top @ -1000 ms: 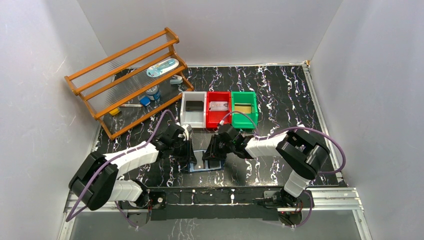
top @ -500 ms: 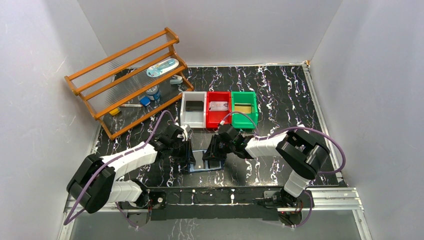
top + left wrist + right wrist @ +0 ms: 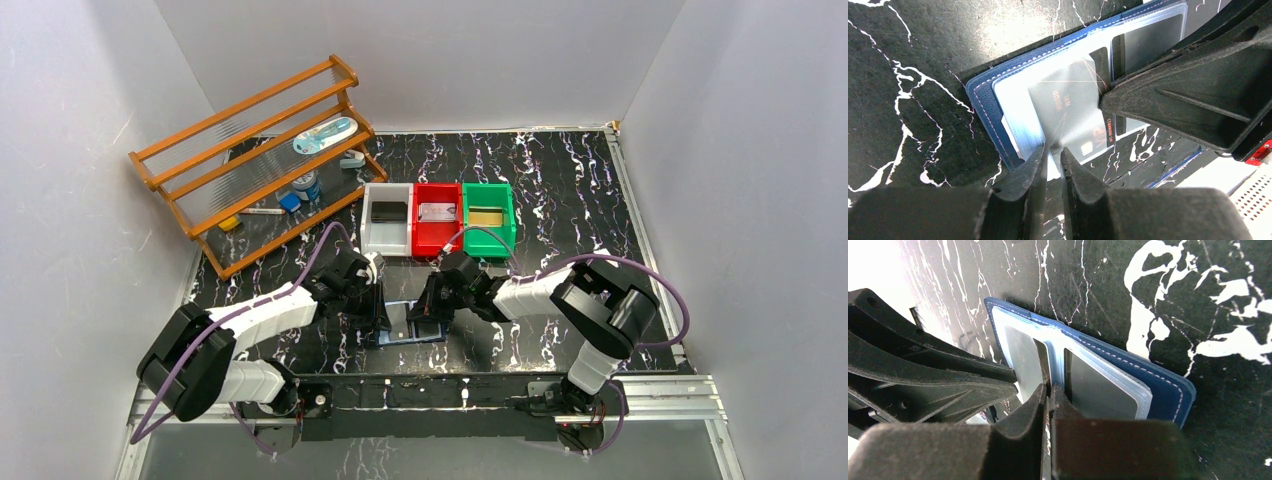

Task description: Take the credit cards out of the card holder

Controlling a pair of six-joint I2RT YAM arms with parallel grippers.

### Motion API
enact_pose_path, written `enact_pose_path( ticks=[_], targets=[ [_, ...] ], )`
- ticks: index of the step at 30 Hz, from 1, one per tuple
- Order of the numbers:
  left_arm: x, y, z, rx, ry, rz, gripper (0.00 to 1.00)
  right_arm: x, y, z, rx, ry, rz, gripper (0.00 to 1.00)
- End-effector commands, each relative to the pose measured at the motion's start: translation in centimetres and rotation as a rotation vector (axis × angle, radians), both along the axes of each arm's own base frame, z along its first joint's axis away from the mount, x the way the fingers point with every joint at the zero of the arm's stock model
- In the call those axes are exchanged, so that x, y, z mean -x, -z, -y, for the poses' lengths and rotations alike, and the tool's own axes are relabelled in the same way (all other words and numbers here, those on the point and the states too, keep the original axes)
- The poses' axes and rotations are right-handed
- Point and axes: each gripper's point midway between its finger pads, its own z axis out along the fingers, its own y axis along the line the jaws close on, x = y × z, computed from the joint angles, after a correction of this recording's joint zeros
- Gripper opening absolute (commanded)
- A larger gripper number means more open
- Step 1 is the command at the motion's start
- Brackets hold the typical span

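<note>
Card holder lies open nr the middle of the table's near edge. L gripper: fingers nearly together, at the edge of the clear sleeve, with a grey card inside the pocket. R gripper: pressed tight on the holder's clear sleeve, by the fold.

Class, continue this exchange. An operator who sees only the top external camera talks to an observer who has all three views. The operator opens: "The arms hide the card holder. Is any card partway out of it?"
Observer: None that I can see. The left wrist view shows a grey card lying in a clear pocket, within the edge of the card holder.
Operator: Does the left gripper have it?
Observer: The left gripper is nearly closed at the clear pocket's edge, but I cannot tell whether it actually grips the card.
Operator: And the right gripper?
Observer: The right wrist view shows the right gripper shut, with its tips on the holder between two pockets.
</note>
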Motion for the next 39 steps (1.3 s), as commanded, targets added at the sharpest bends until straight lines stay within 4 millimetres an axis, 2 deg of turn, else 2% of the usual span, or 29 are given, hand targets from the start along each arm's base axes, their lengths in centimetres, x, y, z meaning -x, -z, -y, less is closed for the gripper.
enact_pose_path(
  ticks=[1,5,17,22,27,30,35,39],
  targets=[
    [1.0,1.0,-0.9,-0.048,0.009,-0.030,0.15,0.9,0.1,0.5,0.014,-0.008,-0.011,0.06],
    [1.0,1.3,-1.2,-0.063,0.007,-0.034,0.14,0.7,0.2,1.1,0.028,0.003,-0.003,0.03],
    [1.3,2.1,-1.9,-0.102,0.003,-0.042,0.13,1.1,-0.4,2.2,-0.039,0.013,-0.011,0.05],
    [1.2,2.0,-1.7,-0.098,0.008,-0.040,0.13,1.2,-0.2,2.3,-0.047,0.015,-0.018,0.08],
    [1.1,1.7,-1.5,-0.089,0.012,-0.036,0.13,1.6,-1.0,1.3,-0.124,-0.008,-0.035,0.19],
    [1.1,1.7,-1.5,-0.087,0.012,-0.036,0.13,1.7,-1.0,0.9,-0.148,-0.017,-0.045,0.20],
    [1.0,1.4,-1.5,-0.082,0.006,-0.025,0.13,1.5,-0.4,1.6,-0.115,0.013,-0.047,0.07],
    [0.4,0.9,-1.8,-0.100,-0.015,0.005,0.14,1.4,0.1,2.4,-0.067,0.042,-0.043,0.04]
  ],
)
